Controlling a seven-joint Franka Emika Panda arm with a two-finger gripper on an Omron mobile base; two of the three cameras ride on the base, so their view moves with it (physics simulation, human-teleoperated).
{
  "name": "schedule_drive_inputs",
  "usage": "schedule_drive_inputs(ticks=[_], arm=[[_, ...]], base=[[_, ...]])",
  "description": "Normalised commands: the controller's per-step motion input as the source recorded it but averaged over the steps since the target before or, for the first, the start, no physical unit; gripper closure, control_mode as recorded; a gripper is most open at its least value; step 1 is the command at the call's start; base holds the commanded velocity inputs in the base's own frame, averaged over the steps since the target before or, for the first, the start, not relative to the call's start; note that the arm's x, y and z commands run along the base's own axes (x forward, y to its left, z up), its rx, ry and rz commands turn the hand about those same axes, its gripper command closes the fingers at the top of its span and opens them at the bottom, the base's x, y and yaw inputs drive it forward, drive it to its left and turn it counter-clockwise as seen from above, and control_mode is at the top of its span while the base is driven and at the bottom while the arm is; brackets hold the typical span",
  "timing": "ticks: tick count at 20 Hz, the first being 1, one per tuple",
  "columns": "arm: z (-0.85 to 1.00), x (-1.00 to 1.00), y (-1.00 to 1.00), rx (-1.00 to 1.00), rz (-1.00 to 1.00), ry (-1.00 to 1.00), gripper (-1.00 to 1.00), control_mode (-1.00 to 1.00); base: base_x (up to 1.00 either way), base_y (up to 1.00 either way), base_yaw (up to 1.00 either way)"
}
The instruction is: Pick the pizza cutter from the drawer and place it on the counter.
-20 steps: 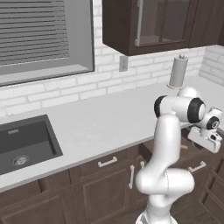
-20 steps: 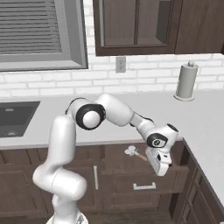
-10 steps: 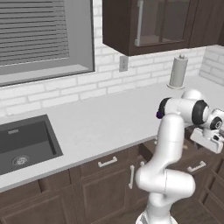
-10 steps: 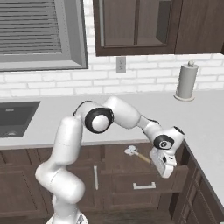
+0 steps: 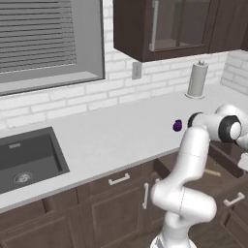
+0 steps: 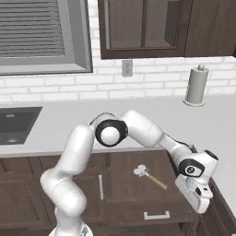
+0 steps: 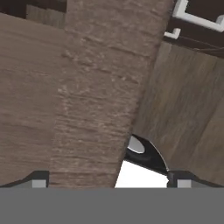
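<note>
No legible txt, labels, nos. — none on anything

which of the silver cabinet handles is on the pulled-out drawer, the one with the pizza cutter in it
The flat horizontal handle low on the open drawer front, below the pizza cutter. The nearby bar handle stands vertical on a closed door.

The drawer (image 6: pixel 138 193) is standing pulled out below the counter (image 6: pixel 152 124), and the pizza cutter (image 6: pixel 148 176) is lying inside it, right of the drawer's middle. On the counter, the sink (image 5: pixel 26 160) is sitting far left of the drawer, and the paper towel roll (image 6: pixel 196 86) is standing behind the drawer's right end.
</note>
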Motion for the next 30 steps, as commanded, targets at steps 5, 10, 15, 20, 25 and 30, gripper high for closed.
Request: schedule_drive_inputs(ticks=[5, 10, 15, 20, 25, 30], arm=[[0.02, -1.00, -1.00, 0.09, 0.13, -0.23, -1.00, -1.00], [0.93, -0.35, 0.01, 0.24, 0.04, -0.20, -1.00, -1.00], [0.99, 0.04, 0.89, 0.03, 0.14, -0.07, -1.00, -1.00], [0.43, 0.40, 1.00, 0.00, 0.39, -0.07, -1.00, -1.00], [0.00, 0.45, 0.87, 0.00, 0.56, -0.07, -1.00, -1.00], [-0.09, 0.52, 0.28, 0.00, 0.68, -0.04, -1.00, -1.00]], base=[[0.00, 0.00, 0.00], [0.00, 0.00, 0.00], [0.00, 0.00, 0.00], [0.00, 0.00, 0.00], [0.00, 0.00, 0.00], [0.00, 0.00, 0.00]])
